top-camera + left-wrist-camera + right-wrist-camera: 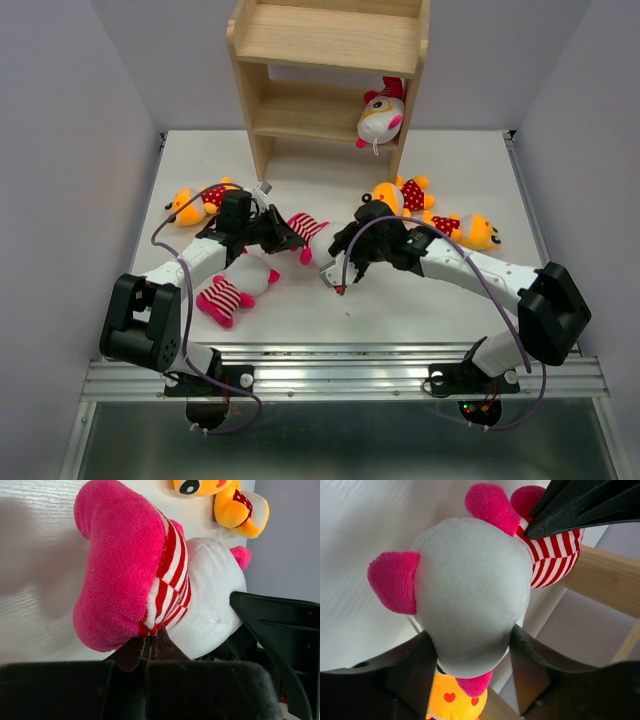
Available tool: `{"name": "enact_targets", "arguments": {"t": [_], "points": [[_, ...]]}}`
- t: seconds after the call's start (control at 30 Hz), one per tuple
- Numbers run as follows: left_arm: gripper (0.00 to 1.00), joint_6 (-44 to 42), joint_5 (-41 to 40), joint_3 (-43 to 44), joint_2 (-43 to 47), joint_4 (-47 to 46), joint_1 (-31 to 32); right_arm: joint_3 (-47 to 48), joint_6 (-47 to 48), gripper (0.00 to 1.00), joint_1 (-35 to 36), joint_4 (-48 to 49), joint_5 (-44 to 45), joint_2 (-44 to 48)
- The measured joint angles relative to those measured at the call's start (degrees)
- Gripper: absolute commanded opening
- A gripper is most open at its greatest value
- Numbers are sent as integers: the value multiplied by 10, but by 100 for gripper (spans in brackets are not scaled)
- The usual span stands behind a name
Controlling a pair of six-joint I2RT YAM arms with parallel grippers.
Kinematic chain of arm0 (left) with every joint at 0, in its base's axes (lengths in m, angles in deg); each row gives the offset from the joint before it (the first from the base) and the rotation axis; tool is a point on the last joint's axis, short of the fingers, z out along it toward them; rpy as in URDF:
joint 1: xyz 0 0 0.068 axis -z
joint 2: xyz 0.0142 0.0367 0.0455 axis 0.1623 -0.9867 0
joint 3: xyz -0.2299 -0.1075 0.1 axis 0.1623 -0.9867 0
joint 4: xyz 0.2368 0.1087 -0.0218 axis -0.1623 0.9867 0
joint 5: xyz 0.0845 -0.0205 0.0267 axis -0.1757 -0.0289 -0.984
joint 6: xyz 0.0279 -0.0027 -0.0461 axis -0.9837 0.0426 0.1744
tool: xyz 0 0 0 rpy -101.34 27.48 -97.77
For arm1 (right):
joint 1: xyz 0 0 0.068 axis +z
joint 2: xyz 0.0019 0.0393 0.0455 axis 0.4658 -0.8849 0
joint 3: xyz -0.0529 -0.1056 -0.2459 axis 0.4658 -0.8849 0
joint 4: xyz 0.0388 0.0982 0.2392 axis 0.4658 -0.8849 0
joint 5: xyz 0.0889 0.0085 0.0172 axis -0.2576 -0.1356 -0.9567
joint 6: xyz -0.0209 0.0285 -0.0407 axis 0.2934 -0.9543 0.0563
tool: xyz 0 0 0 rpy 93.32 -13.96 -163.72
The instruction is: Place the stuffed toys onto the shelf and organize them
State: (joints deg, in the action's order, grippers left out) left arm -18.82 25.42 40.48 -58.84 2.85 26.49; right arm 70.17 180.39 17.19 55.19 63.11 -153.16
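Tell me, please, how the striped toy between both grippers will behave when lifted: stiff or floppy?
Probably soft: the striped toy seems to narrow at its head inside the right gripper. Likely floppy, since the left gripper pinches only body fabric. Its plush nap should hardly slip.

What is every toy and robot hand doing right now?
Middle striped toy, gripped at one end.
Left gripper, jaws shut on its striped body.
Right gripper, jaws closing around its head.
Other striped toy, lying on the table.
Three yellow toys, lying on the table.
Sixth toy, resting on the shelf.
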Motion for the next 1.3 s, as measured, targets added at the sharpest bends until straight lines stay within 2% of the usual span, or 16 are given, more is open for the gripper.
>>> {"name": "enact_targets", "arguments": {"t": [0.07,0.1,0.23,0.27,0.3,0.33,0.37,0.4,0.67,0.73,0.77,0.87,1.1,1.3], "points": [[0,0,0,0,0,0,0,0,-6,41,5,0,5,-1],[0,0,0,1,0,1,0,0,-11,32,7,0,7,-2],[2,2,-3,5,7,6,0,11,-53,13,20,-6,23,-19],[10,2,-6,7,11,10,0,15,-69,10,21,-6,25,-24],[29,2,-10,9,16,13,0,21,-87,6,21,-7,26,-30],[37,0,-17,12,21,16,0,33,-119,1,21,-8,30,-39],[48,3,-28,17,29,22,0,42,-138,1,21,-10,33,-44],[52,1,-39,21,37,27,0,52,-169,1,21,-14,37,-51],[70,-19,-141,47,175,43,2,141,-445,1,15,-46,17,-79],[80,-31,-181,48,221,42,1,163,-511,1,10,-50,3,-79],[89,-39,-201,47,244,43,1,179,-552,1,6,-50,-3,-79],[98,-61,-261,42,316,37,1,216,-633,1,-2,-50,-9,-79],[99,-81,-374,-32,472,20,1,327,-765,1,-8,-26,31,-90],[99,-73,-409,-63,506,37,1,396,-793,1,-15,24,114,-124]]}}
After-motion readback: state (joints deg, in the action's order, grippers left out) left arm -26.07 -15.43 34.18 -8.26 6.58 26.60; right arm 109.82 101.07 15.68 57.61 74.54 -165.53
